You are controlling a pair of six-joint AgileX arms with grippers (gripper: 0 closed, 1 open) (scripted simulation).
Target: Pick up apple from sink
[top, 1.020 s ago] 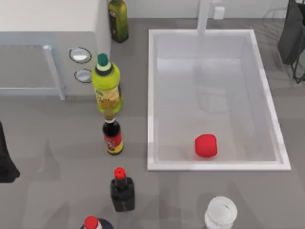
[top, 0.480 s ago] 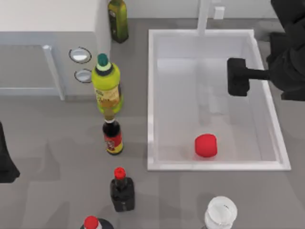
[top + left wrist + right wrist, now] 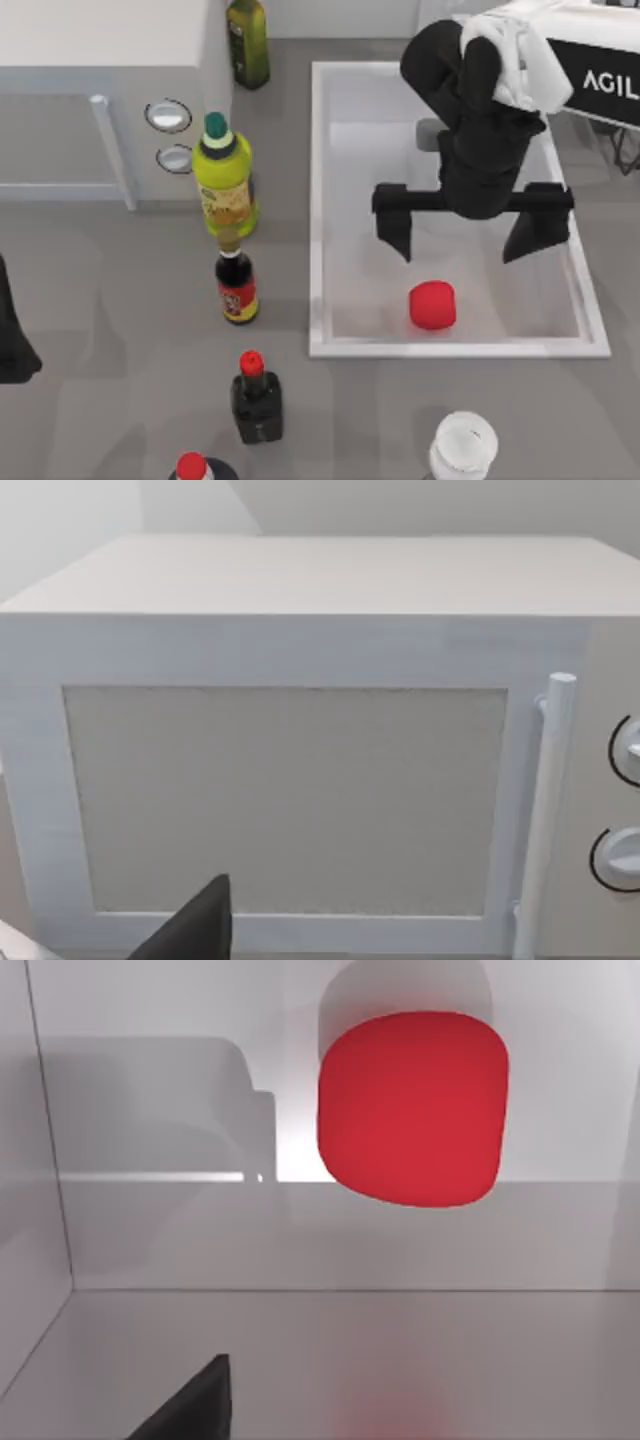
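One apple (image 3: pixel 432 305) below right hand (image 3: pixel 472 237)

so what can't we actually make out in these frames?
- Sink back wall and faucet base: top view, covered by the right arm.
- Left pincer: top view, cut off by the left edge; open or shut unknown.
- Right pincer: open above the apple; its height over the apple isn't readable from above.
- Microwave knobs: left wrist view, cut by the frame edge.
- Bottle: top view, cut by the bottom edge.
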